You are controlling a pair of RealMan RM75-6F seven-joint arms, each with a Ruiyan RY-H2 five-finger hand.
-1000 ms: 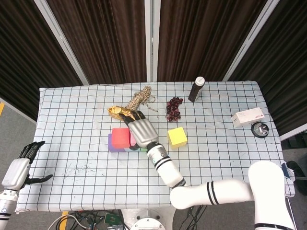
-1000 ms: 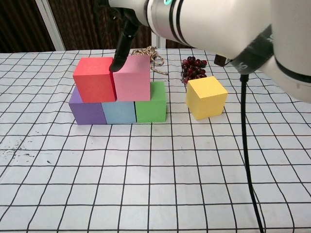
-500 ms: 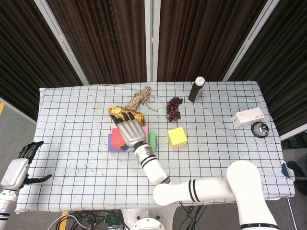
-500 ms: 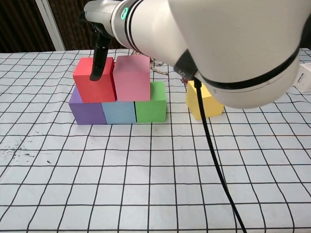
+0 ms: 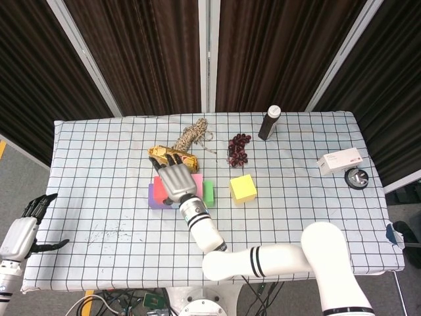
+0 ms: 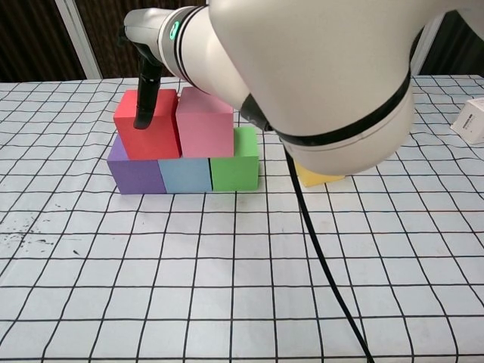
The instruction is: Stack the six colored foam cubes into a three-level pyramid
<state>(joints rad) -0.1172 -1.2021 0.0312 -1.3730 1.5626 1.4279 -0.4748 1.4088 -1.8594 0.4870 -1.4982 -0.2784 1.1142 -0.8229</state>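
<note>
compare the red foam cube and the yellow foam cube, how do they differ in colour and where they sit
The red foam cube sits on the second level, on top of the purple foam cube and blue foam cube; the yellow foam cube stands alone on the checked tablecloth, apart from the stack. The right hand hangs over the red cube, a finger at its top; nothing touches the yellow one. Both look like same-sized foam cubes.
</note>
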